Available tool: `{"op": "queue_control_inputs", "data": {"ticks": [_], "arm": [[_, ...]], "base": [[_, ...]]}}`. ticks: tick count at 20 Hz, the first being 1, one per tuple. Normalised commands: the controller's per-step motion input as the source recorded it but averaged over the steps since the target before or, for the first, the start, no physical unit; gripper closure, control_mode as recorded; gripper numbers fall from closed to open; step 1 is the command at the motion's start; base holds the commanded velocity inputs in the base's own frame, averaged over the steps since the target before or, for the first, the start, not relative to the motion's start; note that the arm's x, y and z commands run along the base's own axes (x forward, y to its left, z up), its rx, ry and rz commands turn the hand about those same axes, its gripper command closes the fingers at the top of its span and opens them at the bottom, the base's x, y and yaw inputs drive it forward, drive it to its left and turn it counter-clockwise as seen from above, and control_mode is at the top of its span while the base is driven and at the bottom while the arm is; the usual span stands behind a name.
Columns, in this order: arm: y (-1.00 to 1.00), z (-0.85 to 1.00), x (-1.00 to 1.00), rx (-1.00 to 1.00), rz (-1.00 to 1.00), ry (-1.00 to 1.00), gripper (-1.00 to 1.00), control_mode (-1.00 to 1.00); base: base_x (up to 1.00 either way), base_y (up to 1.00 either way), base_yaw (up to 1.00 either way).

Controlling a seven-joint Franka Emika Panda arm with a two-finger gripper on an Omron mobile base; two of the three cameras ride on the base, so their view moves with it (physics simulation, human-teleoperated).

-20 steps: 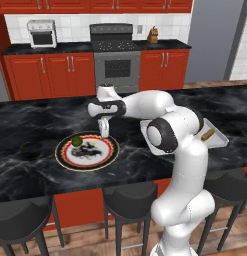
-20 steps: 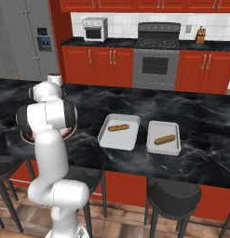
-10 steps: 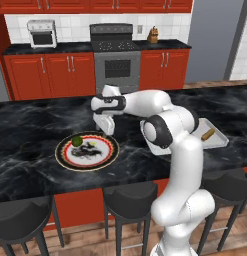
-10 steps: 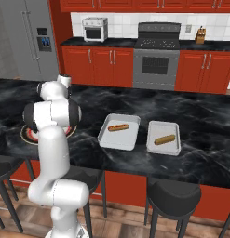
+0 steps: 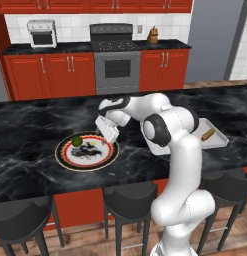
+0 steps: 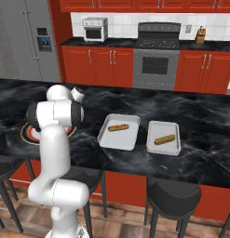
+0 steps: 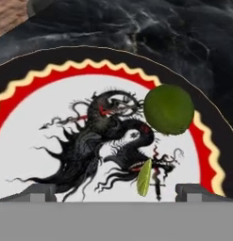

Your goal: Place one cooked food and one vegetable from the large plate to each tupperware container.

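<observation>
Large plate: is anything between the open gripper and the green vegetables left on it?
Nothing visible. In the hand view the gripper looks straight at the large plate. A round green vegetable and a small green sliver lie bare on it, the sliver between the fingertips, with nothing over either.

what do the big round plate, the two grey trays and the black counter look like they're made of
The big round dragon-motif plate looks like glazed ceramic: crisp painted red ring and tan scalloped edge. The two shallow light-grey rectangular trays look like matte plastic or metal, plain with rounded rims; hard to tell which. The black counter looks like polished marble, with pale veining.
</observation>
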Motion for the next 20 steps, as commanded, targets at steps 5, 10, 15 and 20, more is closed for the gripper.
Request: {"op": "queue_control_inputs", "data": {"ticks": [5, 10, 15, 20], "arm": [[0.00, -0.31, 0.16, 0.15, 0.00, 0.00, -1.00, -1.00], [0.07, -0.12, 0.33, 0.04, 0.00, 0.00, -1.00, -1.00], [0.12, 0.00, 0.38, 0.00, 0.00, 0.02, -1.00, -1.00], [0.13, -0.07, 0.22, 0.00, 0.00, 0.10, -1.00, -1.00]], "base": [[0.00, 0.00, 0.00], [0.00, 0.00, 0.00], [0.00, 0.00, 0.00], [0.00, 0.00, 0.00]]}}
